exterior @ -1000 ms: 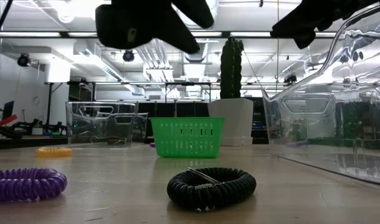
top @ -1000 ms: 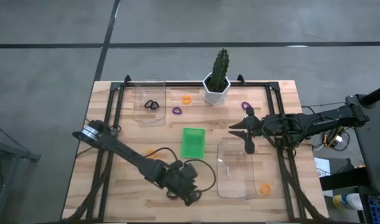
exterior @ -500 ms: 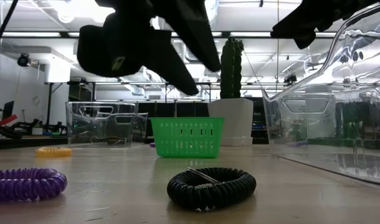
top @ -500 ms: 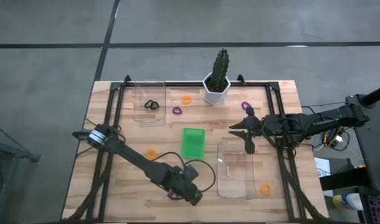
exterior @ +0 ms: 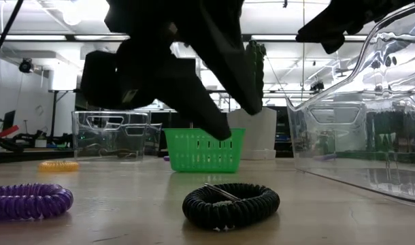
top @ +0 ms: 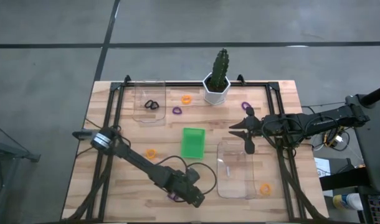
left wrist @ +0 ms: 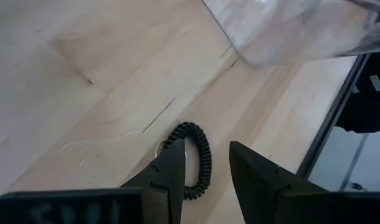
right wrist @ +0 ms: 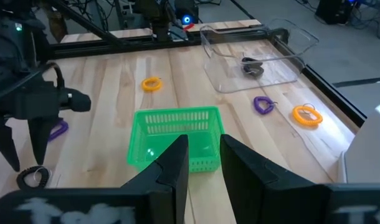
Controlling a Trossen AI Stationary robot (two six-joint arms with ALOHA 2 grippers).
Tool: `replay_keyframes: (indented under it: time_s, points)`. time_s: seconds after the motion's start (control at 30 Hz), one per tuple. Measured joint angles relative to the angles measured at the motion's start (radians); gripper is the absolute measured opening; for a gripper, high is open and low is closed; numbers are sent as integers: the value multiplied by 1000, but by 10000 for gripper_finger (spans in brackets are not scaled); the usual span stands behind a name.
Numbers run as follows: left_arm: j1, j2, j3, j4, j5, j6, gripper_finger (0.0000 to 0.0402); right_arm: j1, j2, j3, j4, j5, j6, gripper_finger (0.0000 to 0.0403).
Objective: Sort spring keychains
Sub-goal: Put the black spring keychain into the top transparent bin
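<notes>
Several spring keychains lie scattered across the wooden table (top: pixel 115 180), each a small coiled loop resembling telephone cord. One black keychain (exterior: pixel 230 204) rests flat on the bare wood near the front edge, its coils tightly wound into a closed ring with a thin metal wire showing at one side. The left gripper (left wrist: pixel 205 171) hangs just above this black keychain, fingers parted and straddling one side of the loop without gripping it. A purple keychain (exterior: pixel 27 201) lies just beside it on the wood. An orange keychain (top: pixel 151 152) lies near the green tray (top: pixel 192 142), and two more black loops (top: pixel 152 104) sit inside the far clear tray (top: pixel 147 118). The right gripper (top: pixel 248 132) waits above the table beside the near clear tray (top: pixel 235 186), fingers slightly apart and holding nothing.
</notes>
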Motion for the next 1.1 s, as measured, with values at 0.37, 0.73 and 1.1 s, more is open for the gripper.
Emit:
replay_keyframes:
  time_s: [0.37, 0.73, 1.1]
  points:
    - [-1, 60, 1, -1, 44, -23, 117, 0, 0, 0, -15, 0, -1, 86]
    - [-1, 61, -1, -18, 47, -25, 117, 0, 0, 0, -15, 1, 2, 86]
    - [0, 55, 1, -153, 49, -68, 117, 0, 0, 0, -14, 2, 33, 86]
